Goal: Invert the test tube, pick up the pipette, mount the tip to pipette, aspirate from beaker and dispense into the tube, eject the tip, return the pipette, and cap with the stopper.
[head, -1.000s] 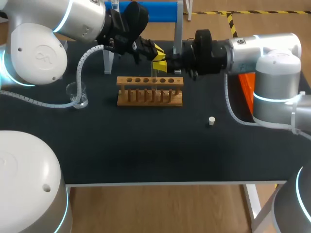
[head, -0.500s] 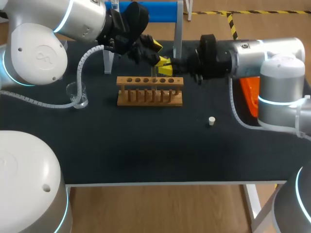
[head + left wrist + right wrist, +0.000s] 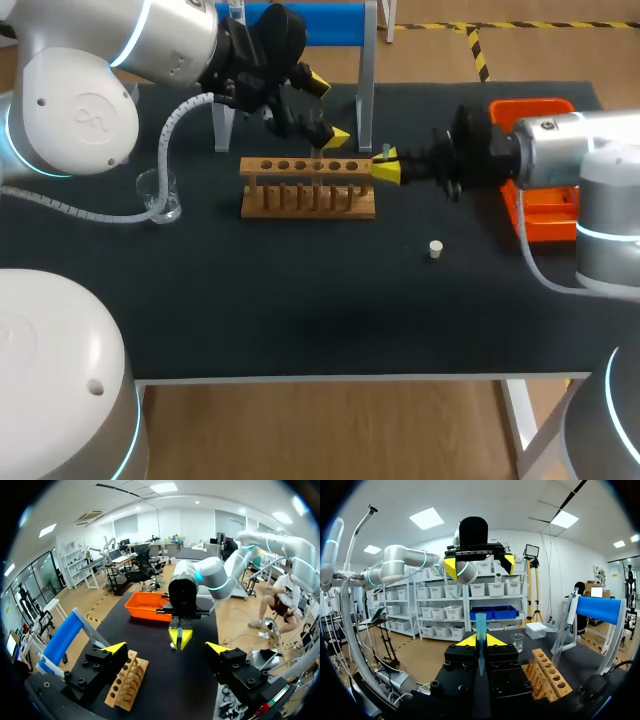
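The right gripper (image 3: 480, 641) is seen closed on the pipette tip (image 3: 480, 625), which is clamped between its yellow tips. The wooden rack (image 3: 308, 187) is found just beside it. The left gripper (image 3: 328, 110) is held wide open, facing the right gripper above the rack. The stopper (image 3: 435, 248) is seen on the table near the right gripper.

You see a matt black worktop (image 3: 300, 310). The rack (image 3: 308, 187) is plain unpainted wood. The beaker (image 3: 160, 195) is clear and shiny, the tray (image 3: 530, 105) is smooth orange plastic, and the pipette tip looks translucent, bluish and glossy.
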Action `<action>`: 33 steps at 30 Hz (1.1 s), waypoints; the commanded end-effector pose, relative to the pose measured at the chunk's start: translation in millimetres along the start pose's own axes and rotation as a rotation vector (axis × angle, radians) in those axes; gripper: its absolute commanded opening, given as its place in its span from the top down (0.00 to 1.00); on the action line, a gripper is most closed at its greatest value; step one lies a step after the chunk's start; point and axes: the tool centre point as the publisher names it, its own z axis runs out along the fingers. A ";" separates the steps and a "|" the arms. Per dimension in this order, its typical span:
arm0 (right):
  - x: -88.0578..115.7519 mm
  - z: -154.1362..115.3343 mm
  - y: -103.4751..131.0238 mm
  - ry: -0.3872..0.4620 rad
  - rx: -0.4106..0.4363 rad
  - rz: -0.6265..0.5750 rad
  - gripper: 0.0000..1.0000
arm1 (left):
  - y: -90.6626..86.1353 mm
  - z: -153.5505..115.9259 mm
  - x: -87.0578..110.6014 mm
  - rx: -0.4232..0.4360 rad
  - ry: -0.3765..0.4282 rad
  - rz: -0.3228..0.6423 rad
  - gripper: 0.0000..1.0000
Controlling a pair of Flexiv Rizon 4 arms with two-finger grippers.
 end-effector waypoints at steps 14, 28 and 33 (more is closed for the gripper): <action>8.0 -1.7 2.5 -0.020 0.005 -0.001 1.00 | -0.9 -0.4 0.4 -0.005 -0.001 -0.002 0.00; 26.1 -30.8 3.1 0.012 -0.018 0.010 1.00 | -0.9 -0.4 0.4 -0.005 -0.001 -0.002 0.00; 35.6 -54.2 6.8 0.020 -0.037 0.009 1.00 | -0.9 -0.4 0.4 -0.005 -0.001 -0.002 0.00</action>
